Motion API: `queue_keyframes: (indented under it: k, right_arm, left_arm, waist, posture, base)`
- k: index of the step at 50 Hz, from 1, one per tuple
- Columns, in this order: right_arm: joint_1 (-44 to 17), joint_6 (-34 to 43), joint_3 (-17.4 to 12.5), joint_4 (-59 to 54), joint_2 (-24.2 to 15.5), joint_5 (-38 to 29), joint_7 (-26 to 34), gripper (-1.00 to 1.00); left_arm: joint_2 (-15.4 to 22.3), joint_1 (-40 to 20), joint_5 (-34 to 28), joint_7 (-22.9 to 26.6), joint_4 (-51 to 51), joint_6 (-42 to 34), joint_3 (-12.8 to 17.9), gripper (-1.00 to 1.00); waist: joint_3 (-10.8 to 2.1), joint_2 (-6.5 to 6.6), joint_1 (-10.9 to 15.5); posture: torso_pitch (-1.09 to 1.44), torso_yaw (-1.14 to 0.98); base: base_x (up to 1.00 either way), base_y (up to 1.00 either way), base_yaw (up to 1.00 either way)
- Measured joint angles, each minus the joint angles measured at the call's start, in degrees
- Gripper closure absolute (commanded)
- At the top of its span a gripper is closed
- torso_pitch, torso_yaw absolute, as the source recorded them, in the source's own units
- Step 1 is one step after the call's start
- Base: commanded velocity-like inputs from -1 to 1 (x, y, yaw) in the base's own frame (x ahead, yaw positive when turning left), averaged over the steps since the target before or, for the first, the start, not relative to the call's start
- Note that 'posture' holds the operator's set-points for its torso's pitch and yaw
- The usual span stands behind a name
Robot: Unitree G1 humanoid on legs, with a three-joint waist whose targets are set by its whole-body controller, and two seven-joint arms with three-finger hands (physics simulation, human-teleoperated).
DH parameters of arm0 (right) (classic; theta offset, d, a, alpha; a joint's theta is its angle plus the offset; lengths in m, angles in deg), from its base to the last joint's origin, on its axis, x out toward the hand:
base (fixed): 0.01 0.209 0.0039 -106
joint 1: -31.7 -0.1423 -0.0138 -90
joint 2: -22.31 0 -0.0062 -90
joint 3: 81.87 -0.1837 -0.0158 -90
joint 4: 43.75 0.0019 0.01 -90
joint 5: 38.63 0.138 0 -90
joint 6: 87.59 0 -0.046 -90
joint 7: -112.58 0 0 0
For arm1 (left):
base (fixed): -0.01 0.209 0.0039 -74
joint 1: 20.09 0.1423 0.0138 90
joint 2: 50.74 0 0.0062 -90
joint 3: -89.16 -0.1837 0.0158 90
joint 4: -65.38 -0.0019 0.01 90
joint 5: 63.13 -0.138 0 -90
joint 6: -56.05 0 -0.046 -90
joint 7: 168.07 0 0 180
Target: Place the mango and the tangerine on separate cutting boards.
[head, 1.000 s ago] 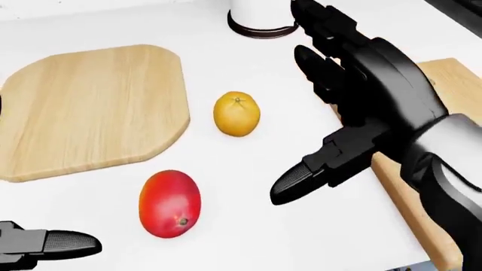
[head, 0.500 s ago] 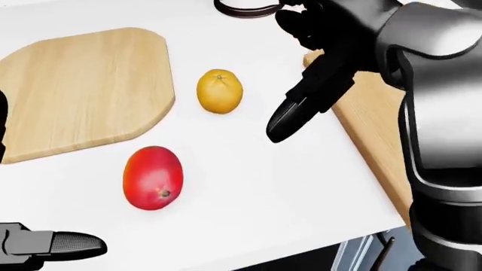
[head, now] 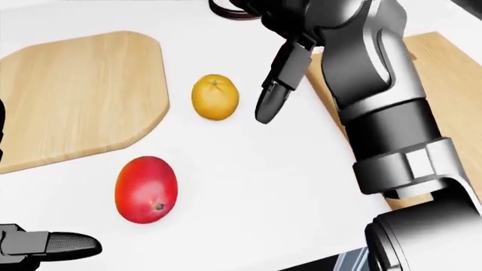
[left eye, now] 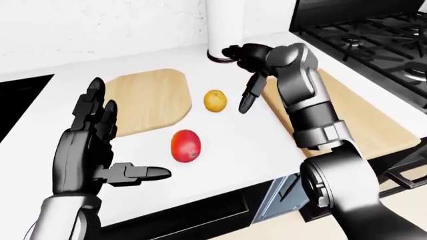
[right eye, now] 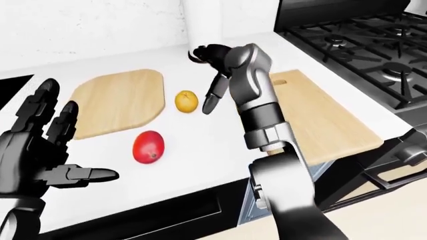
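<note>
Both hands' fingers spread open, right hand [head: 282, 53] just beside tangerine [head: 215, 97], mango [head: 146, 189] near left hand [left eye: 90, 145].

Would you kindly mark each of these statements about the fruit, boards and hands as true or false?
1. The mango lies on the bare counter. True.
2. The tangerine sits on the left cutting board. False: it rests on the counter, between the two boards.
3. The right hand grips the tangerine. False: it is open beside it, holding nothing.
4. The left hand is open and empty. True.
5. A stove stands at the left-eye view's right. True.
</note>
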Motion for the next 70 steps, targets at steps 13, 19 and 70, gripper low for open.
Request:
queue_keyframes:
  k: [13,19,70]
  right_arm:
    - [-5.97,-8.59,0.87,-11.32,3.29,-7.89,-2.71,-0.95]
    - [-5.16,-9.28,1.56,-10.09,4.39,-10.58,-1.58,-0.81]
    - [-7.57,-13.21,2.13,-16.81,9.84,-15.71,-4.15,-0.44]
  left_arm:
    - [-4.76,-0.52,-6.45,6.18,-0.01,-0.77,0.49,-1.0]
    - [-6.42,-0.16,-9.02,8.73,-0.09,-0.41,1.47,-1.0]
    - [-9.56,0.98,-13.63,13.25,-0.98,1.97,2.28,-1.0]
  waist:
    - [-0.01,-0.31,-0.04]
    - [0.29,-0.65,0.23]
    - [0.08,-0.61,0.32]
  posture:
    - [0.0,0.0]
    - [0.0,0.0]
    - [0.0,0.0]
  base:
    - [0.0,0.0,0.0]
    - [0.0,0.0,0.0]
    - [0.0,0.0,0.0]
